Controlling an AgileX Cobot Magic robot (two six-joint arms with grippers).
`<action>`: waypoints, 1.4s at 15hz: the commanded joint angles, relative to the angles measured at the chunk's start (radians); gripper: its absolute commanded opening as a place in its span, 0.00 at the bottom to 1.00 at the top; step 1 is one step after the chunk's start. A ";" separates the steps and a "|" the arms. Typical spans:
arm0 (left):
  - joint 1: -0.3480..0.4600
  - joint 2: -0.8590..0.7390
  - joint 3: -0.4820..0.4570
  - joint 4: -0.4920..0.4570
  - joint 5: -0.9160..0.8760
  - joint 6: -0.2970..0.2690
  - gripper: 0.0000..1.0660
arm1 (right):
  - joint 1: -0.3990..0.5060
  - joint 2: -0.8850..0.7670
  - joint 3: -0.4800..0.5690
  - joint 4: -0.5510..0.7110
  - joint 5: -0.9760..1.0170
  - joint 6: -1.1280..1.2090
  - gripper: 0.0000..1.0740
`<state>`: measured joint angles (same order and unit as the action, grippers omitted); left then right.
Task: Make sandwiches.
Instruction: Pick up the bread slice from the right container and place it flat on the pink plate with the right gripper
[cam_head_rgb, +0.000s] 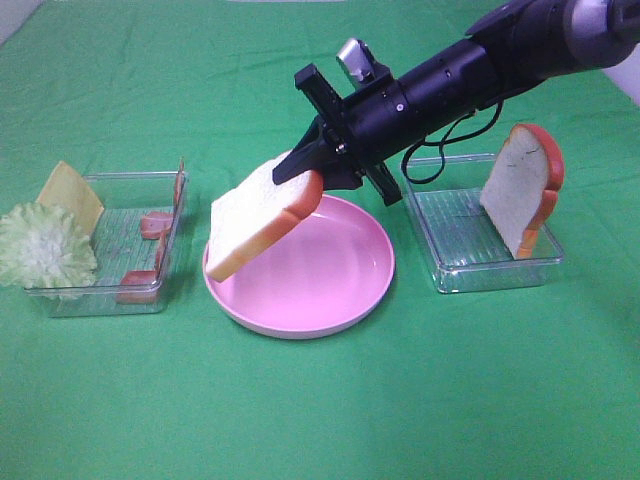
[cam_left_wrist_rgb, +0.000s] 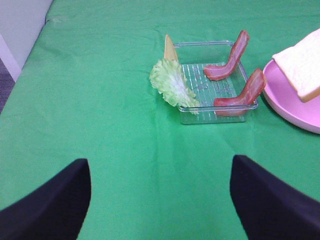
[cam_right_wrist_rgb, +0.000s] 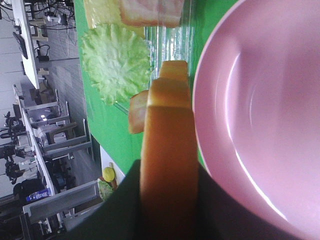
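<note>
1. High camera: the right jaws are clamped on a toy bread slice (cam_head_rgb: 258, 215) at its orange-brown crust end. You can see the crust pinched between the dark jaws in the right wrist view too (cam_right_wrist_rgb: 167, 165).
2. That slice hangs tilted in the middle of the frame. Its low corner is at the left rim of the pink plate (cam_head_rgb: 330, 285), but I can't tell if it's actually touching.
3. The plate itself sits centre frame on the green worktop (cam_head_rgb: 320, 420), with nothing lying in it.
4. The left jaws only show in the left wrist view. They're spread wide with nothing between them, just green cloth.
5. At the left of the frame there's a clear tray (cam_head_rgb: 100, 300) with two bacon strips (cam_left_wrist_rgb: 230, 57) leaning up against its wall.
6. Lettuce (cam_head_rgb: 45, 245) droops over that tray's far-left edge, and the yellow cheese square (cam_head_rgb: 72, 195) is propped up just behind it.
7. At the right of the frame a second clear tray (cam_head_rgb: 480, 270) holds another bread slice (cam_head_rgb: 520, 185), standing on edge and leaning on the wall.
</note>
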<state>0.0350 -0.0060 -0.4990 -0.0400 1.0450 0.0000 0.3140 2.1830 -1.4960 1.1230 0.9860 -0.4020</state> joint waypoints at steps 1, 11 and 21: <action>0.000 -0.017 0.002 -0.003 -0.013 0.000 0.69 | -0.001 0.038 0.005 0.031 -0.001 -0.046 0.00; 0.000 -0.017 0.002 -0.003 -0.013 0.000 0.69 | -0.005 0.078 0.001 -0.039 -0.075 -0.065 0.05; 0.000 -0.017 0.002 -0.003 -0.013 0.000 0.69 | -0.005 0.043 0.001 -0.133 -0.113 -0.065 0.69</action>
<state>0.0350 -0.0060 -0.4990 -0.0400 1.0450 0.0000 0.3140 2.2360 -1.4960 0.9910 0.8590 -0.4550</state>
